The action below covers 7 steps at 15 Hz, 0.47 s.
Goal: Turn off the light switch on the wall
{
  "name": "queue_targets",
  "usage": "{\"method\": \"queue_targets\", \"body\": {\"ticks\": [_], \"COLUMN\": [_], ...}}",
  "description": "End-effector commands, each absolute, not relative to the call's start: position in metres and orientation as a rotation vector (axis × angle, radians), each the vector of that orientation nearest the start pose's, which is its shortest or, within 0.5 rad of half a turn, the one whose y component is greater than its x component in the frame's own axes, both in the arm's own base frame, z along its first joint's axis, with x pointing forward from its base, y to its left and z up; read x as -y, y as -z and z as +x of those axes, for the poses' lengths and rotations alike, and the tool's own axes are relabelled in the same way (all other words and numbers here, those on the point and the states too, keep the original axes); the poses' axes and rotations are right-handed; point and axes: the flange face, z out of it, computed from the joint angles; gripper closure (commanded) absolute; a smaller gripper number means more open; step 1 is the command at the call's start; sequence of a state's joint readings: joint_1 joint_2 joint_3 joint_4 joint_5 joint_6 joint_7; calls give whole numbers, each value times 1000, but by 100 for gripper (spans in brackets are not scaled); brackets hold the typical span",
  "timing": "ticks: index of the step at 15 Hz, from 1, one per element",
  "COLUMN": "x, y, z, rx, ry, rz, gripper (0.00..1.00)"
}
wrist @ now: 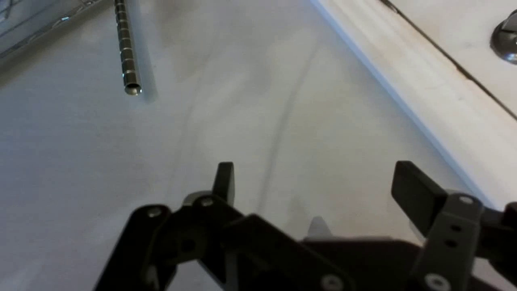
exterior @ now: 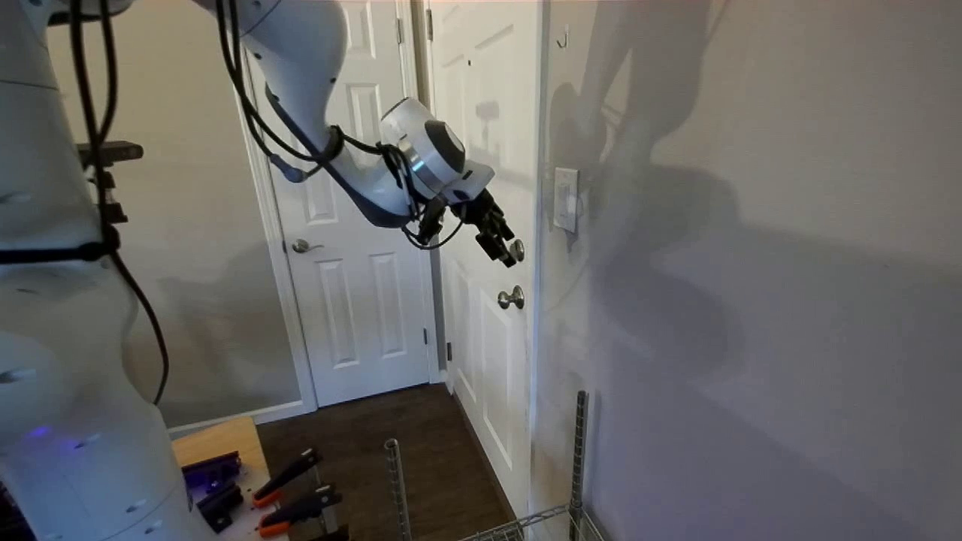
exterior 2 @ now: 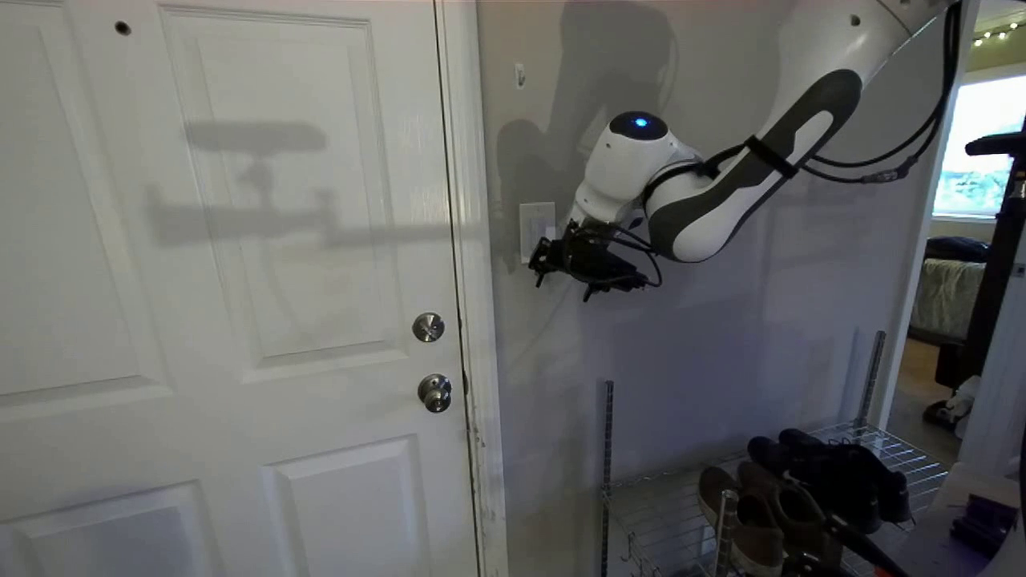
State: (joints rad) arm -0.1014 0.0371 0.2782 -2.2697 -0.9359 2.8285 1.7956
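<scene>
The light switch (exterior: 565,197) is a small white upright plate with a toggle in its middle, on the pale wall (exterior: 789,188). It also shows in an exterior view (exterior 2: 532,228), where the gripper covers its lower right corner. My black gripper (exterior: 470,248) points downward, right of the switch and slightly below it in that view. In an exterior view the gripper (exterior 2: 563,287) appears in front of the switch's lower edge; touch cannot be told. In the wrist view the gripper (wrist: 317,182) is open and empty, with wall between its fingers; the switch is not visible there.
A white panelled door (exterior 2: 313,385) with a round metallic knob (exterior 2: 435,393) and deadbolt (exterior 2: 429,327) stands beside the switch. A wire shelf rack (exterior 2: 665,505) with upright posts and several shoes (exterior 2: 834,477) stands below the arm. A small hook (exterior 2: 520,76) is above the switch.
</scene>
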Motion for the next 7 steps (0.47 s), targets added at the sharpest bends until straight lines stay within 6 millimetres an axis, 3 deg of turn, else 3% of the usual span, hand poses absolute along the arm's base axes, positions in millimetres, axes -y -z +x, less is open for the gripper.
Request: {"method": "queue_targets", "body": {"ticks": [1, 2, 7], "x": [-142, -143, -144], "y": [-402, -394, -400], "z": [509, 524, 516], "rx": [-1089, -1100, -1099], "ry": [947, 965, 954], "rz": [-2655, -2631, -2629], "gripper": [0, 0, 0]}}
